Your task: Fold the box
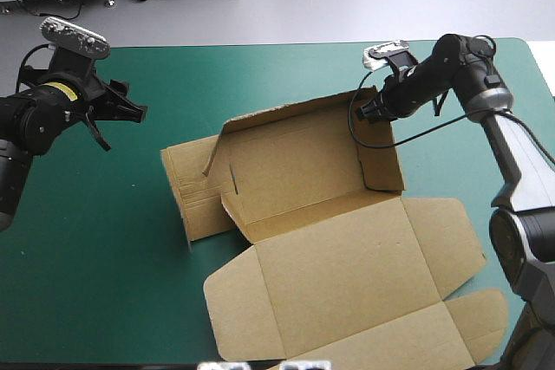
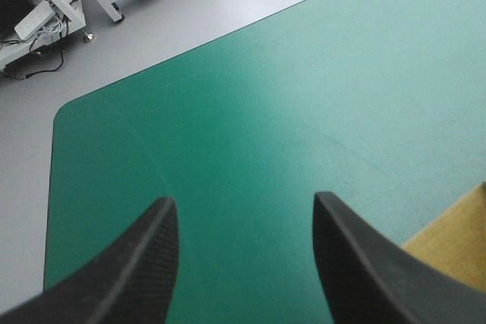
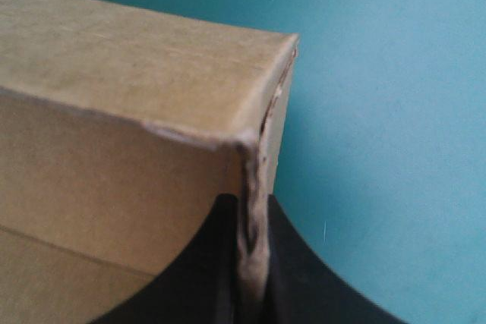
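Mid-table on the teal-green cover (image 1: 104, 257), the box (image 1: 321, 214) is part-raised: far wall up, lid flat toward the near edge, long axis far-left to near-right. The right gripper (image 3: 253, 210) is clenched on the upright board at its far right corner. The left gripper (image 1: 130, 113) is released, fingers apart over bare cover, with the box well apart to its right. Likely the left arm must travel right
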`<state>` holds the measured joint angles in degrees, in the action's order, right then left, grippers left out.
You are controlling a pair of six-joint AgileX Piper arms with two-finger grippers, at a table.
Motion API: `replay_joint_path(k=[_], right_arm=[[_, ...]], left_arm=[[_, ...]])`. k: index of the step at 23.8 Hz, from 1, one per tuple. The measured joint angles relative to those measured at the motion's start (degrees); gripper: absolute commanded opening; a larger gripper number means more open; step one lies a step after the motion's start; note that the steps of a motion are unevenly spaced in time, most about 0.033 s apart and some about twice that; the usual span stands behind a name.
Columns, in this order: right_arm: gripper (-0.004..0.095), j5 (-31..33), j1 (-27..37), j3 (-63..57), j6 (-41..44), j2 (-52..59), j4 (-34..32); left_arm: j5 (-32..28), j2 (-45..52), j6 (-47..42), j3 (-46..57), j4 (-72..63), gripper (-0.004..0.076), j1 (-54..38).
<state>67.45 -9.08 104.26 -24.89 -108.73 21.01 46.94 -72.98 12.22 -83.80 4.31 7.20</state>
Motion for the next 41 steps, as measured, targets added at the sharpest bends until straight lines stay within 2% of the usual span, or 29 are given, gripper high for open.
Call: replay_joint_path(k=[4, 9, 12, 16, 18, 24, 31, 34, 41], right_arm=[[-0.0025, -3.2, 0.0, 2.5, 0.2, -5.1, 1.7], [0.0016, -1.0, 0.0, 4.0, 0.0, -8.2, 1.6], [0.0177, 1.3, -0.1, 5.8, -0.5, -9.1, 0.6], [0.0524, 3.4, -0.1, 10.0, -1.8, -9.6, -1.8], [0.0666, 3.4, -0.1, 12.4, -0.9, -9.6, -2.4], [0.0669, 3.5, -0.1, 14.3, 5.7, -4.5, -2.7], [0.0667, 3.7, -0.1, -1.8, 6.8, 7.5, -6.5], [0.0667, 3.7, -0.1, -6.3, 6.8, 7.5, -7.4], [0.0665, 3.5, -0.1, -6.7, 6.7, 2.1, -6.8]], left_arm=[[0.0, 0.0, 1.3, 0.0, -1.8, 0.0387, 0.0], [-0.4, 0.0, 1.5, 0.0, -2.4, 0.0387, 0.0], [-0.4, 0.0, 1.6, 0.0, -2.4, 0.0387, 0.0], [-0.4, 0.0, 1.7, 0.0, -2.3, 0.0387, 0.0], [-0.4, 0.0, 1.7, 0.0, -2.3, 0.0387, 0.0], [-0.4, 0.0, 1.8, 0.0, -2.3, 0.0387, 0.0], [-0.4, 0.0, 1.9, 0.0, -2.2, 0.0387, 0.0], [-0.3, 0.1, 1.9, 0.0, -2.2, 0.0387, 0.0], [-0.2, 0.1, 1.9, 0.0, -2.3, 0.0387, 0.0]])
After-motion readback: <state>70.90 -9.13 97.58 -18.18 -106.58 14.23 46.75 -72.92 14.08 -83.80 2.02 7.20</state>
